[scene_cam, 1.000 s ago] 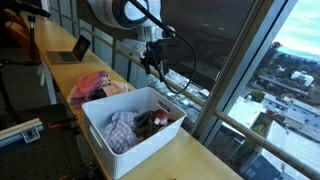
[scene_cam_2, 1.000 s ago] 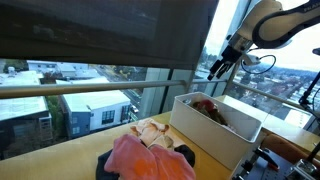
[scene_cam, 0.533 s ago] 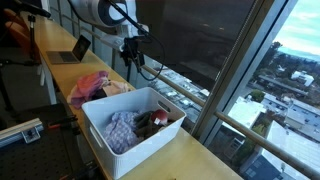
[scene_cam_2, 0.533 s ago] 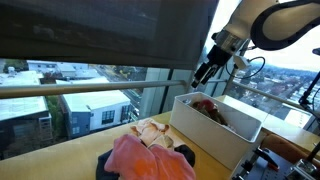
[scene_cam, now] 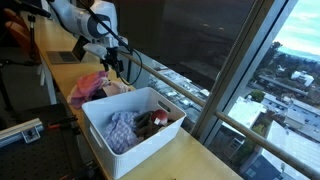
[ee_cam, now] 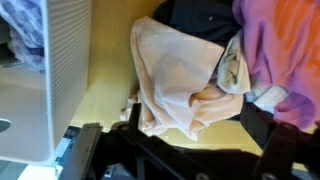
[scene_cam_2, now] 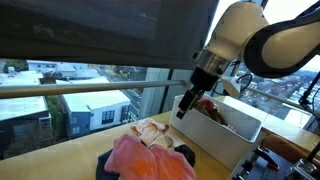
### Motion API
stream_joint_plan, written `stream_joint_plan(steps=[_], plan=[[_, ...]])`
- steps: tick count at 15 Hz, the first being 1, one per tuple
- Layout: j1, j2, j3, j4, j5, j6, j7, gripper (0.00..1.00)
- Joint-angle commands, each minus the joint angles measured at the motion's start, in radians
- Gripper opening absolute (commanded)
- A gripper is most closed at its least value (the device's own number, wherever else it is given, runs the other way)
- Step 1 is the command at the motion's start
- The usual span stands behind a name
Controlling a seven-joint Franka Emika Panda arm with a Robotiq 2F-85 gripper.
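Your arm has swung across from the window side of the white plastic bin (scene_cam: pixel 100 138) and dropped lower. The hand (scene_cam: pixel 113 66) now hangs over the heap of clothing next to the bin instead of above the bin's far rim. Nothing else on the wooden counter (scene_cam: pixel 190 160) has shifted.

You have the hand spread as wide as it goes, with nothing between its fingers and nothing touching them. Directly below it lies the crumpled cream cloth (ee_cam: pixel 175 85). It fills the middle of the wrist view and rests on the bare counter just beside the bin's wall. You are above that cloth, not in contact with it.

A bright pink garment (scene_cam: pixel 90 86) is bunched against the cream cloth on the side away from the bin, and in an exterior view it drapes over the near side of the heap. A black garment (scene_cam_2: pixel 105 165) lies under the heap, showing at its edge.

Inside the bin you can see a pale blue patterned cloth (scene_cam: pixel 122 130) and a dark red garment (scene_cam: pixel 160 120), both lying loose below the rim. Farther along the counter, well apart from the hand, stands an open laptop (scene_cam: pixel 72 50). Whether the cream cloth is one piece or two folded together cannot be told from these views.
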Motion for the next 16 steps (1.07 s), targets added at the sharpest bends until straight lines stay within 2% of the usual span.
stream_joint_plan(steps=[1, 5, 16], plan=[[0.052, 0.062, 0.004, 0.009, -0.033, 0.025, 0.042, 1.00], [0.096, 0.129, -0.011, 0.016, -0.049, 0.029, 0.054, 1.00], [0.113, 0.281, -0.026, 0.111, -0.035, 0.022, 0.033, 1.00]])
